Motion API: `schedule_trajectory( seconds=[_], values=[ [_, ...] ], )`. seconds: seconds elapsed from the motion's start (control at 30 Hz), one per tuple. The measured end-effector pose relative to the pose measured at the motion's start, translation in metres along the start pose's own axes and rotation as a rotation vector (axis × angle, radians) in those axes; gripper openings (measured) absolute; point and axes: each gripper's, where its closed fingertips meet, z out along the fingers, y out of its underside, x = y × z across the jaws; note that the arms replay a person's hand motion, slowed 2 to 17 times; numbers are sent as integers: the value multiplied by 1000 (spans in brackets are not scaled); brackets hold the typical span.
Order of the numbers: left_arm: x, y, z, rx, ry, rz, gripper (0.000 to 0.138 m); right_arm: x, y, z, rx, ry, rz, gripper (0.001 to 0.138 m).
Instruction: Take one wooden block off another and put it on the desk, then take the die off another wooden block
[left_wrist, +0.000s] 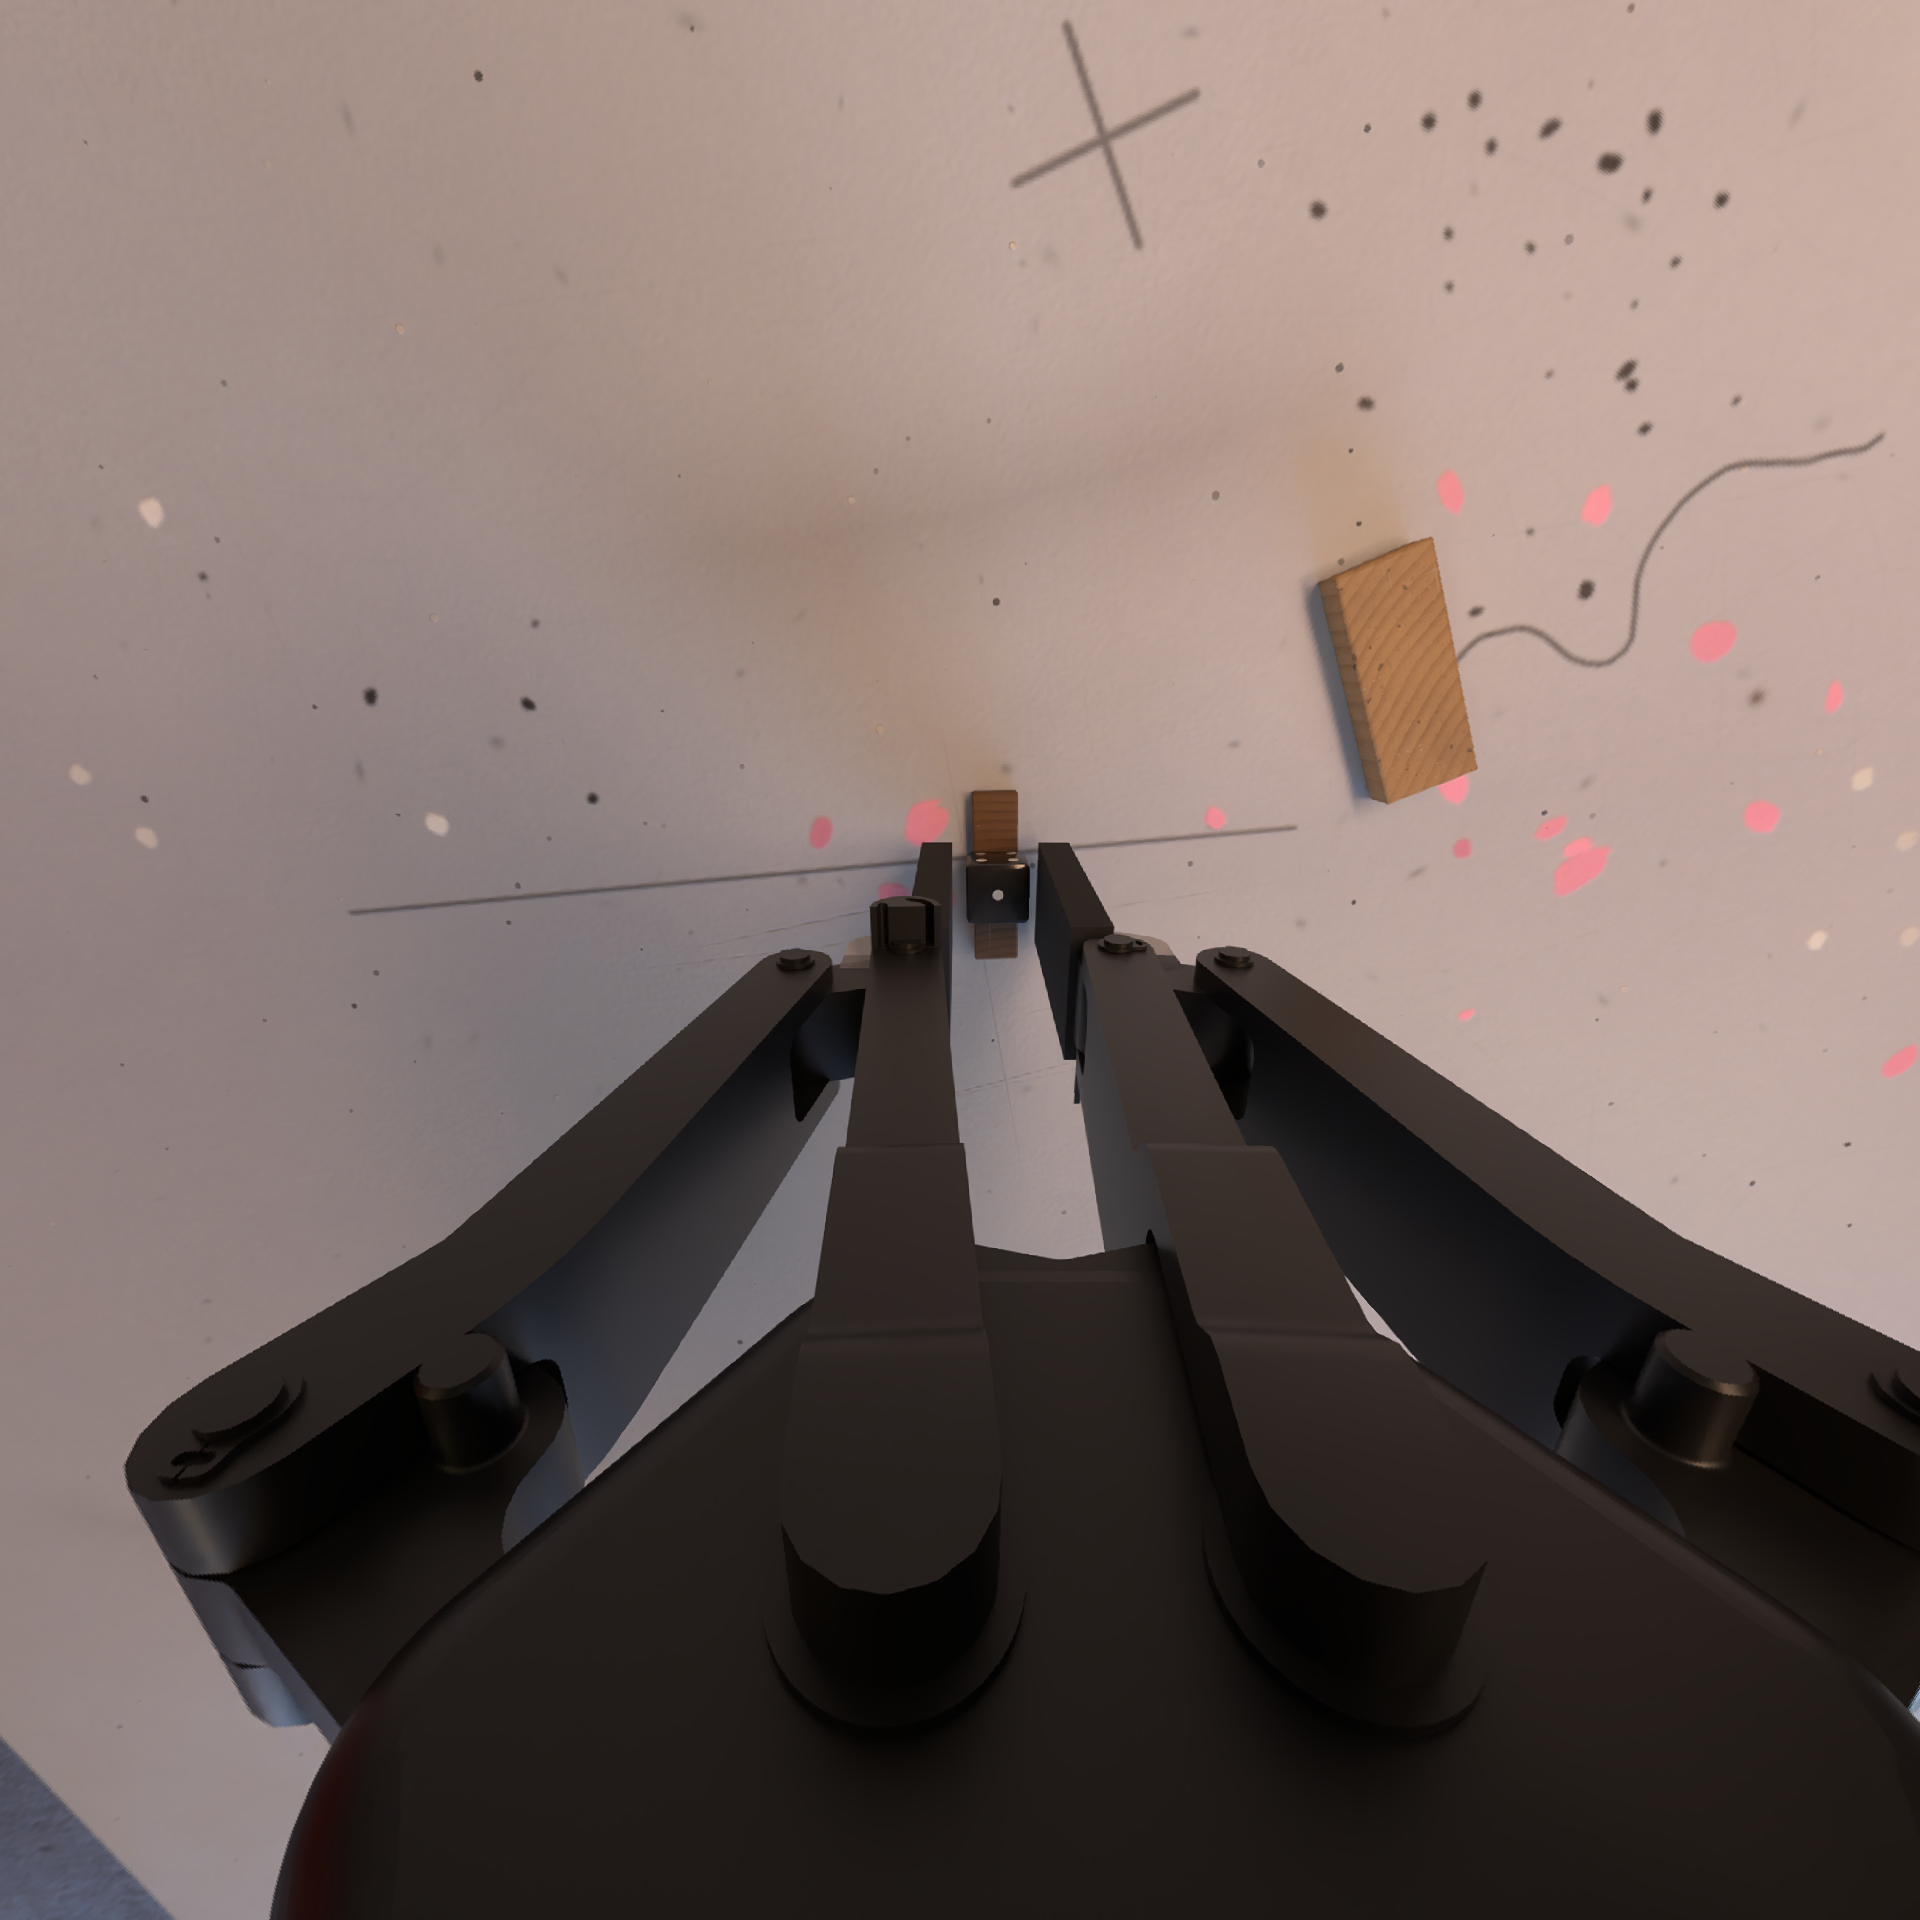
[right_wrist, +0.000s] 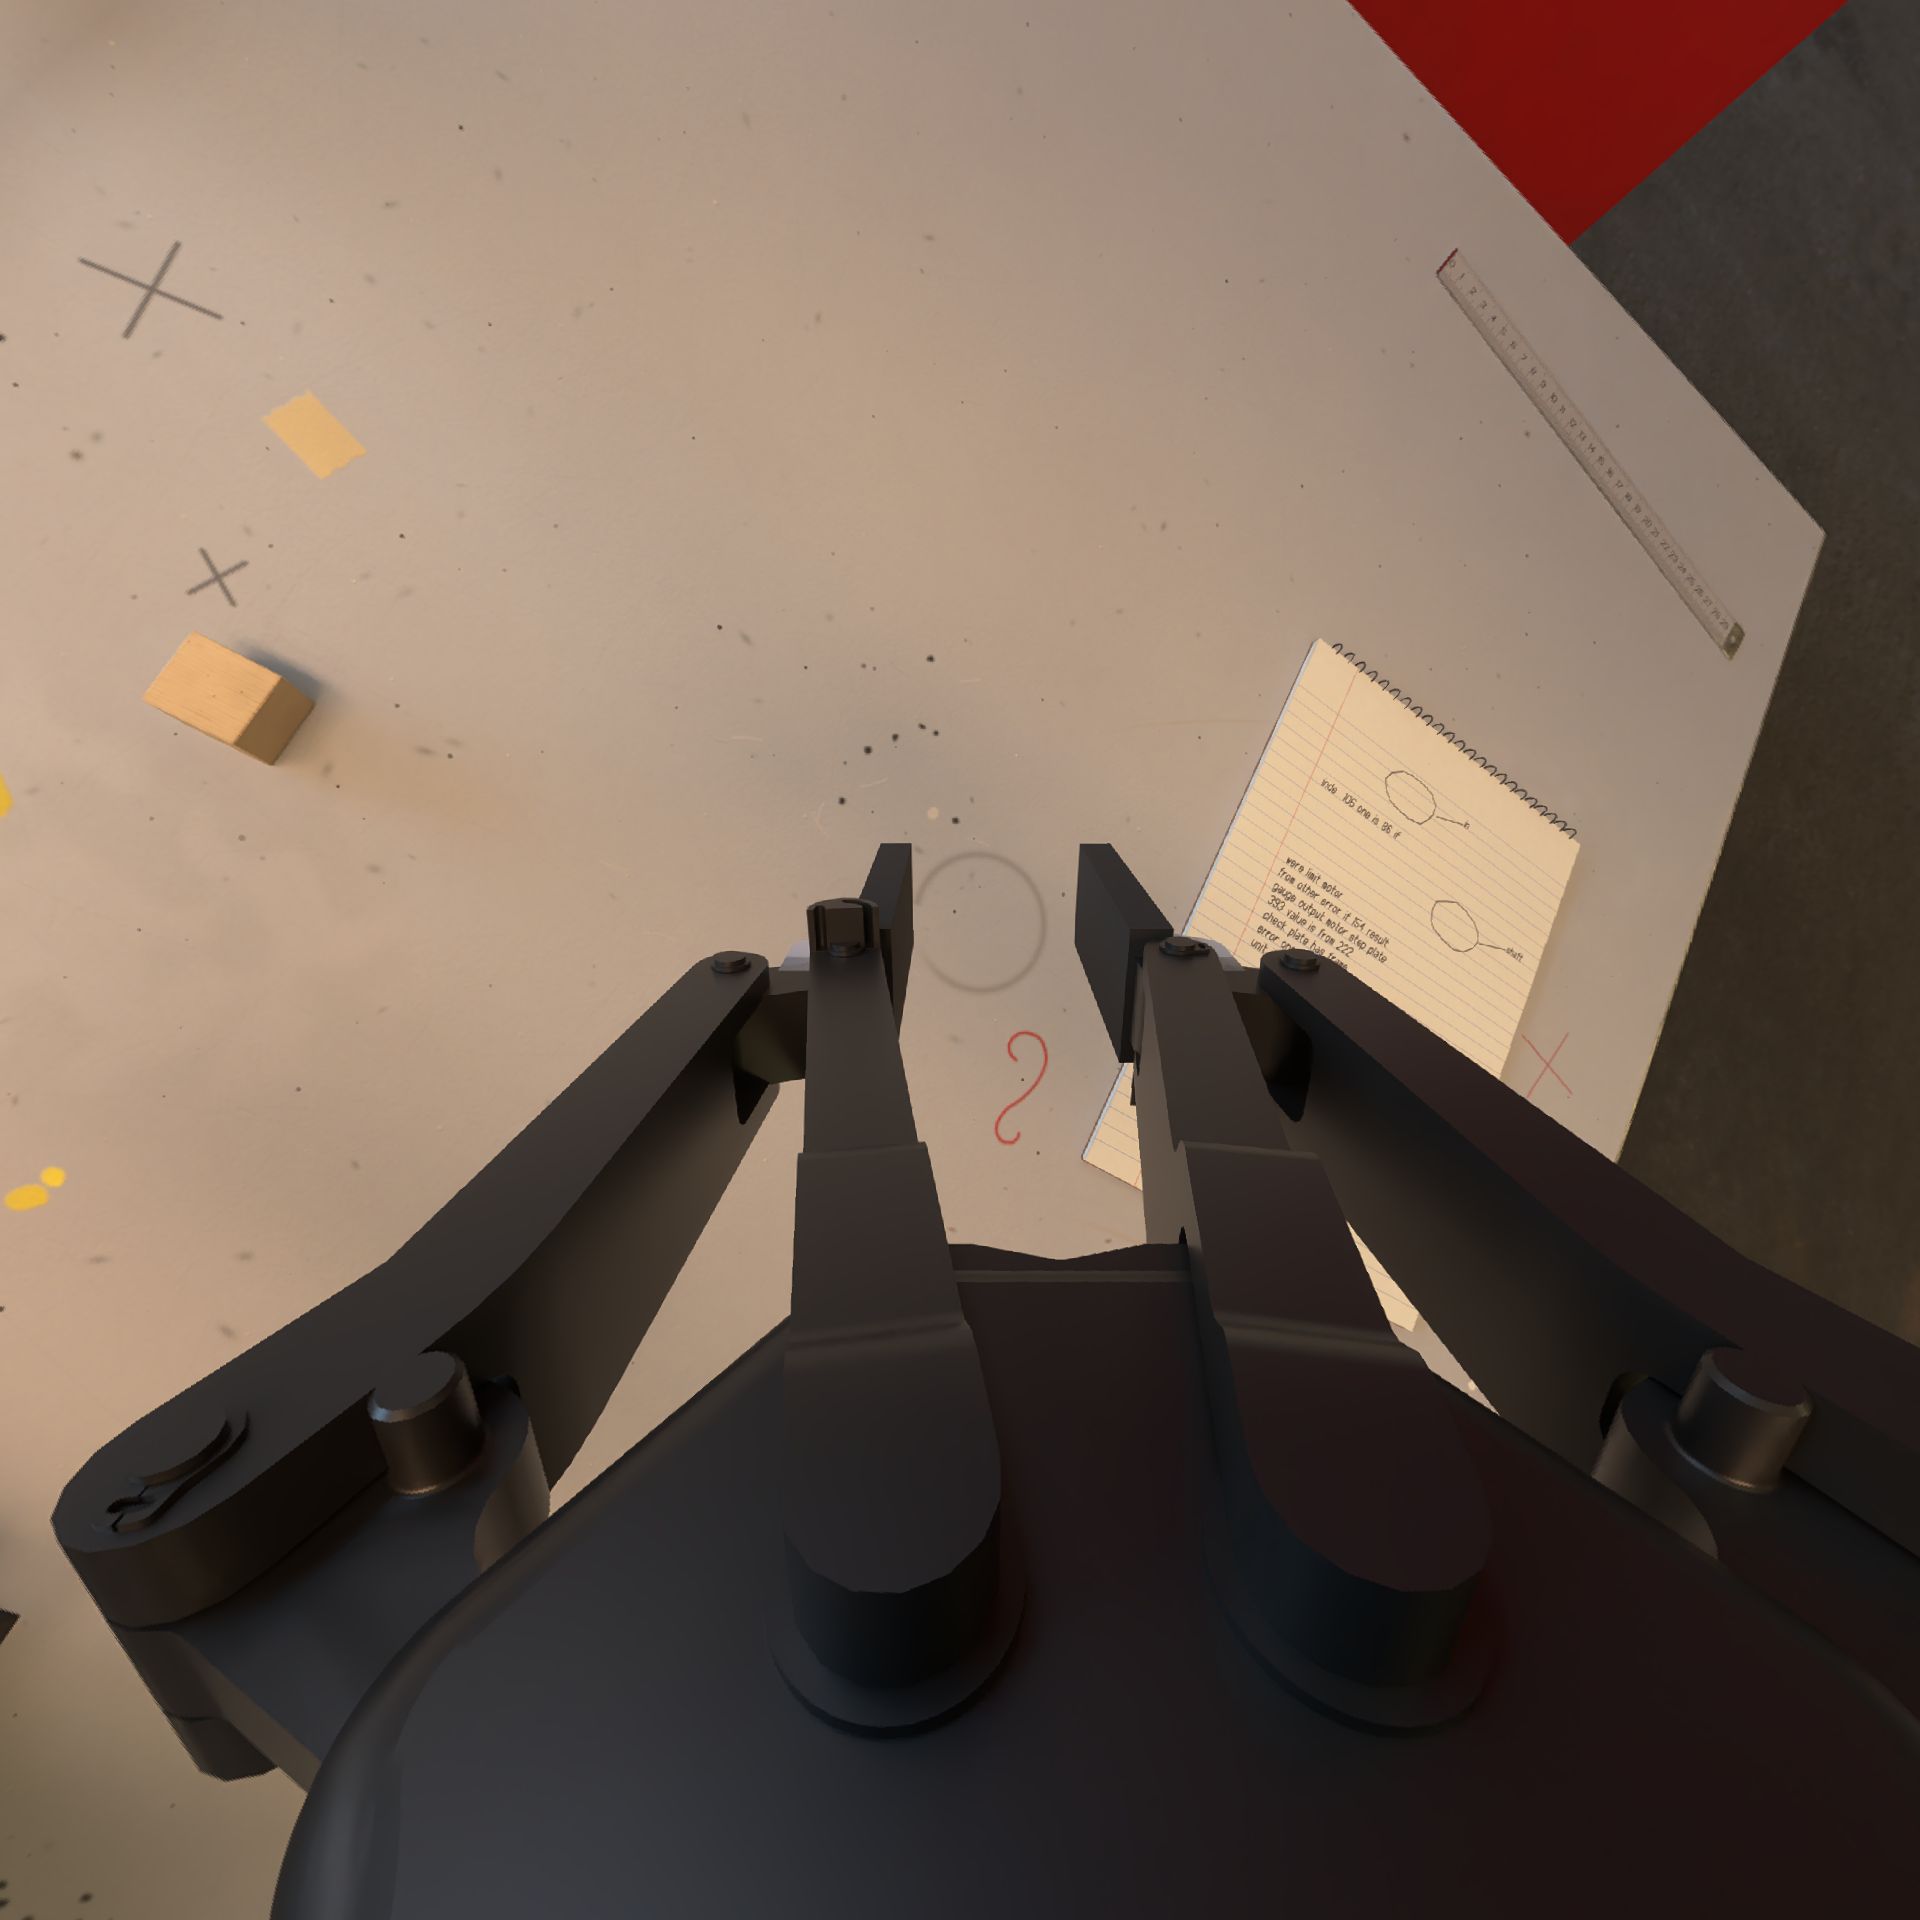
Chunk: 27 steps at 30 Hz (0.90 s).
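A pale desk (left_wrist: 520, 416) is seen, marked with dark specks, pink and yellow blotches and drawn crosses. A wooden block (left_wrist: 1400, 670) is laid flat on it; a narrower block (left_wrist: 995, 819) is set near a thin line. Elsewhere another block (right_wrist: 231, 696), a lined notepad (right_wrist: 1382, 904), a ruler (right_wrist: 1590, 452) and a tape scrap (right_wrist: 312, 434) are found.

Count, left wrist view: wooden blocks, 2. One lies flat on the desk (left_wrist: 623, 416), the flat block (left_wrist: 1397, 670); the other, the small block (left_wrist: 994, 821), carries the die (left_wrist: 997, 894). Dice, 1.

Count, right wrist view: wooden blocks, 1, the lone block (right_wrist: 231, 698). Notepads, 1 (right_wrist: 1392, 904). Rulers, 1 (right_wrist: 1590, 452). Tape patches, 1 (right_wrist: 314, 434). Whether the lone block repeats one already counted cannot be told.
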Motion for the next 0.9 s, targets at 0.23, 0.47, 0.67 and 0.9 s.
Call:
schedule_trajectory(
  seconds=[0.23, 0.47, 0.67, 0.9],
  values=[
    [1, -3, 0, 29, 9, -28, 16, -1, 0, 1, -1, -5, -2, 43],
    [-1, 2, -2, 19, -30, -50, 16, -1, -2, 0, 10, -9, -1, 43],
    [-5, 7, -13, 34, -104, -81, 16, 0, -3, -3, 23, -8, 1, 43],
    [-13, 10, -42, 105, -213, -177, 16, 0, -6, -7, 45, -3, 4, 42]
  ],
)
